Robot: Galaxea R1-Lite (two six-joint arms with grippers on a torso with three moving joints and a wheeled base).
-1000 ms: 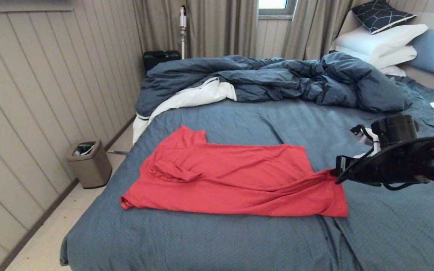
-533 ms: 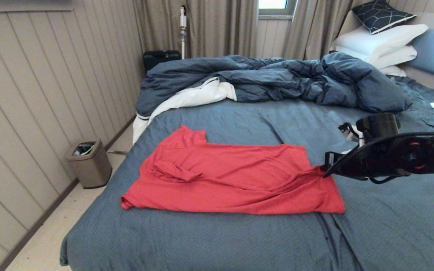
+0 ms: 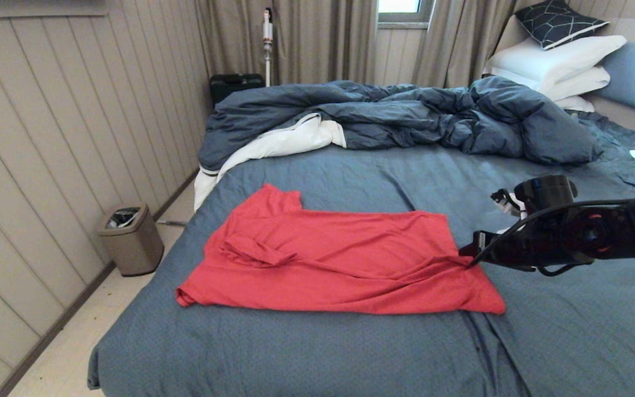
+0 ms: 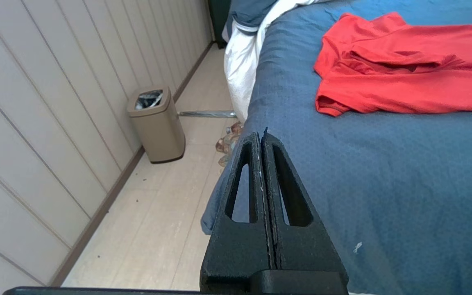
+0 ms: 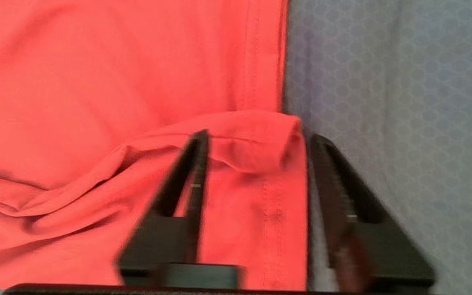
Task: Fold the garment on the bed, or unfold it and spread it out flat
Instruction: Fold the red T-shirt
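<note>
Right wrist view: my right pincer (image 5: 256,143) stands apart, straddling a raised hem fold of the garment (image 3: 339,259), which lies on the bed (image 3: 295,353). I should withdraw slowly, level, without snagging the cloth.

My left pincer (image 4: 261,137) rests together, parked.

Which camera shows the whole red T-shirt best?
The head view: the whole red T-shirt lies on the bed. The left wrist view shows only its sleeve end; the right wrist view shows just the hem, between the open right hand.
</note>
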